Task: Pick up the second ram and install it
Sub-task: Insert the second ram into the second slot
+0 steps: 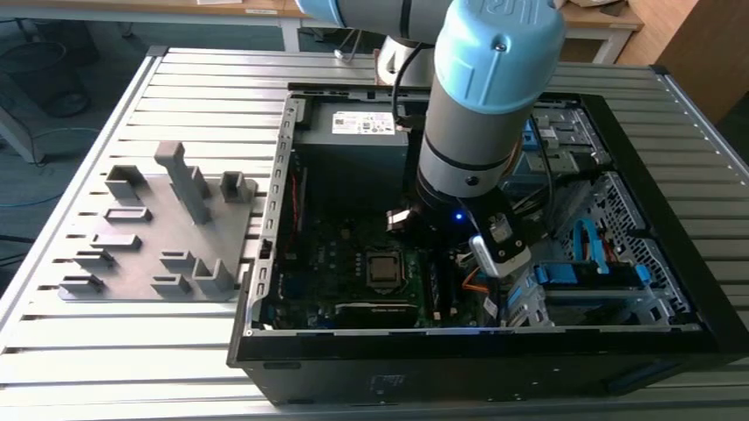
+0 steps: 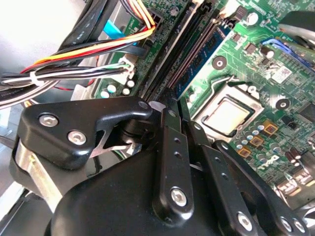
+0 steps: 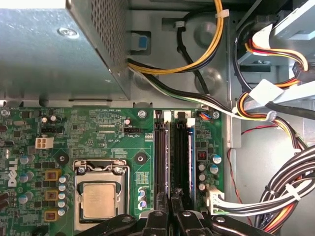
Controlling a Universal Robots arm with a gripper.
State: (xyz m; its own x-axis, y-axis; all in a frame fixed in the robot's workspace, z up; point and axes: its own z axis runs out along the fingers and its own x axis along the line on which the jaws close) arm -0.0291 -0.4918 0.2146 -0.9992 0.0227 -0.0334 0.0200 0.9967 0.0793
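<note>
Gripper point(image 2: 173, 105): lowered inside computer case point(image 1: 263, 351), jaws pressed together on top edge of second ram point(image 3: 179, 157).
Second ram: stood on edge in memory slot on motherboard point(image 3: 113, 132), beside processor point(image 3: 98, 200), apparently being pushed home.
Holder tray point(image 1: 153, 228): left outside case.

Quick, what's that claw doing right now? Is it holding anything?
Gripper: fingers closed on the second ram, which is seen edge-on at the motherboard's memory slots.
</note>
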